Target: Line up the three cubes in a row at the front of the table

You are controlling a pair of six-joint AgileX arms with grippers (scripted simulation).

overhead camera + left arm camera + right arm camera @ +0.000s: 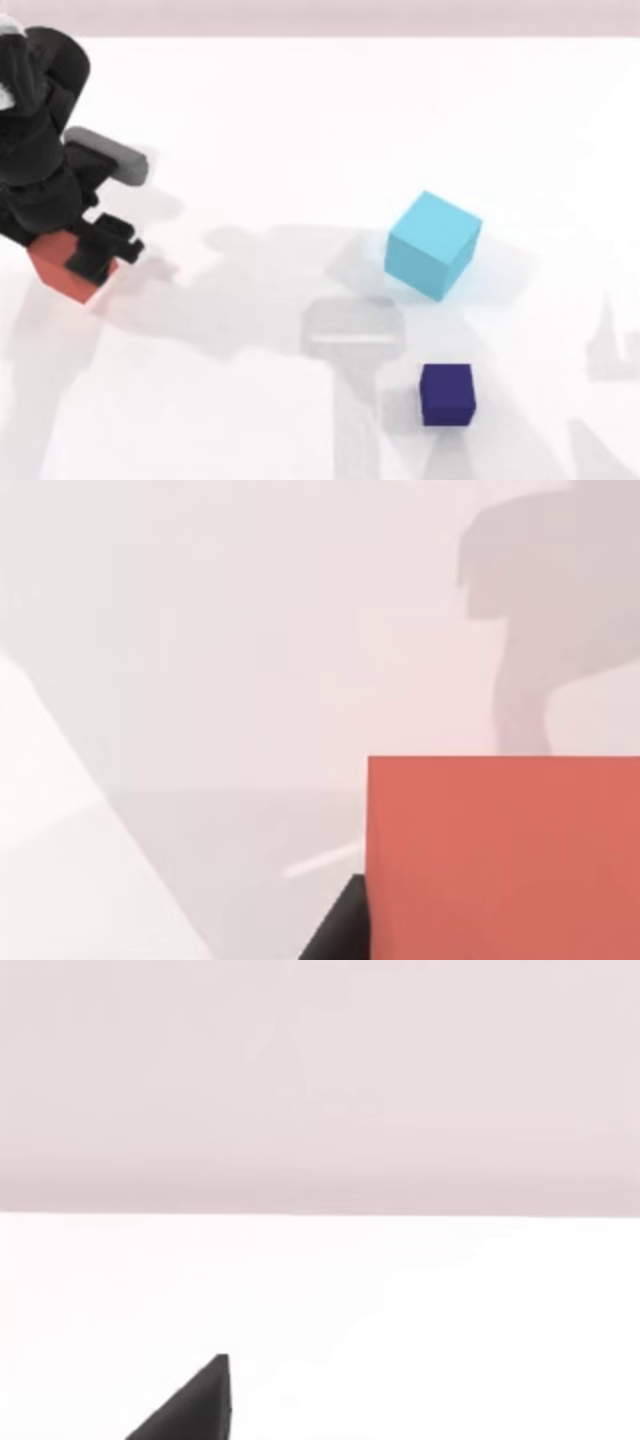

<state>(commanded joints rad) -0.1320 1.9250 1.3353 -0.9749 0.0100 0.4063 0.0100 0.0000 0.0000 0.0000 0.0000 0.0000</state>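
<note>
At the table's [300, 120] left edge, the mid-sized matte coral-red cube [62, 268] is straddled by the left gripper [100, 250], but whether its fingers are clamped on it cannot be told. The large light cyan-blue cube [432, 244] sits right of centre, the small dark navy-blue cube [446, 393] near the front edge below it. The cubes are judged rigid and light; flat opposite faces are best gripped. The right arm is seen only as a dark tip [190, 1405].

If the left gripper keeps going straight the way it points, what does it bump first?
Probably the coral-red cube: the left gripper sits right at it, and it fills the lower right corner of that wrist view. Contact itself is unclear.
</note>
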